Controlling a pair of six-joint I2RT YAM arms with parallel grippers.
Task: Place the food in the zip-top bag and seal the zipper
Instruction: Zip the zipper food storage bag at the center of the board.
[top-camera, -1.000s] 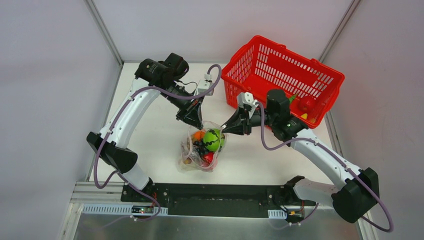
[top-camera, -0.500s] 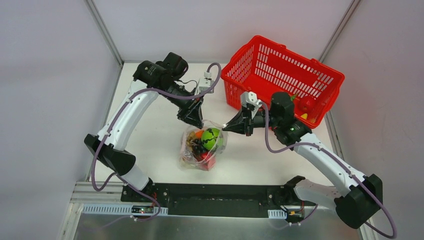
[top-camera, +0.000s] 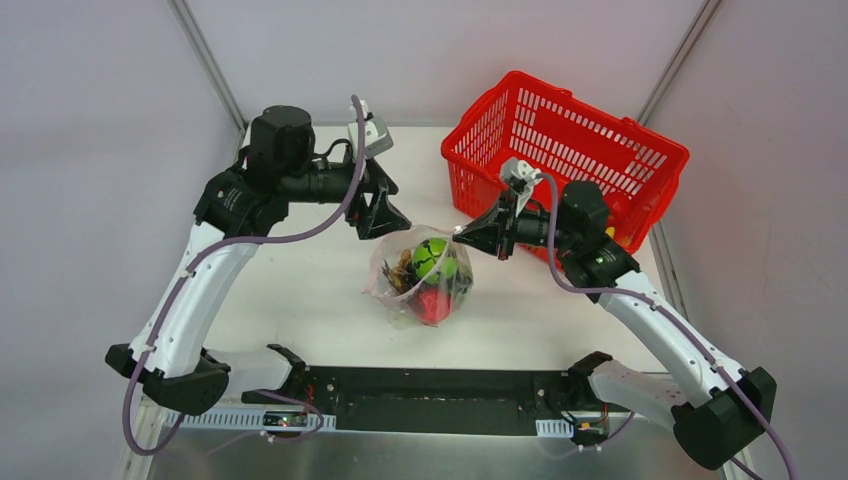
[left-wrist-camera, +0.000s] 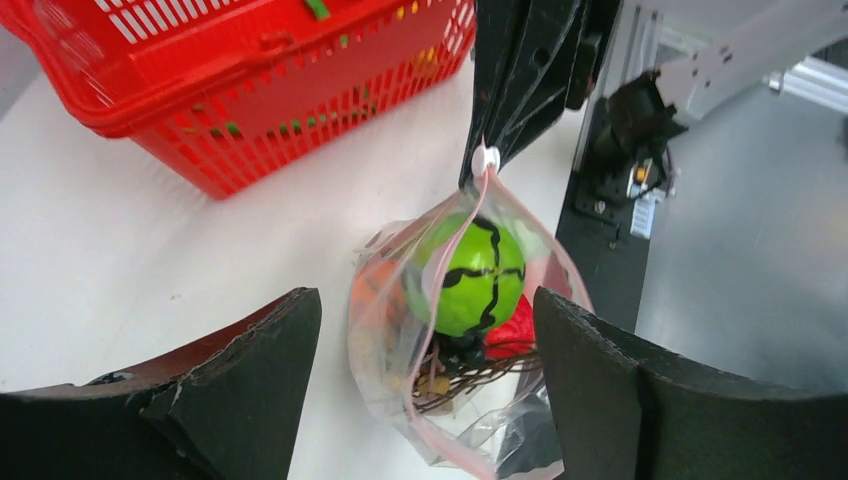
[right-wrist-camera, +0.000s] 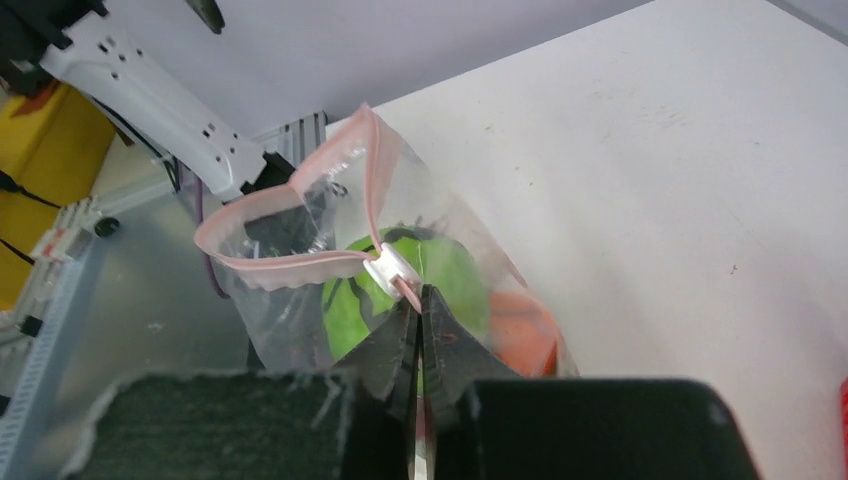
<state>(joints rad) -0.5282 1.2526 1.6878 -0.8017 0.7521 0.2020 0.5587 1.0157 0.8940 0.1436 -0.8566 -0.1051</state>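
Note:
The clear zip-top bag (top-camera: 425, 280) lies mid-table with the food in it: a green striped ball (top-camera: 435, 258), a red piece (top-camera: 433, 303), orange and dark pieces. My right gripper (top-camera: 462, 232) is shut on the right end of the pink zipper (right-wrist-camera: 280, 262), just beside its white slider (right-wrist-camera: 392, 268), and holds that corner up. The bag's mouth gapes open. My left gripper (top-camera: 385, 215) is open and hangs up and left of the bag, touching nothing. In the left wrist view the bag (left-wrist-camera: 400, 330) shows beyond the spread fingers (left-wrist-camera: 240, 385).
A red mesh basket (top-camera: 565, 150) stands at the back right, close behind my right wrist, with a few red and yellow pieces (top-camera: 612, 210) still inside. The black arm base bar (top-camera: 430, 390) runs along the near edge.
My left gripper opened, let go of the bag's mouth and drew up and toward the back of the table. My right gripper shut on the zipper's end and pulled the bag slightly right.

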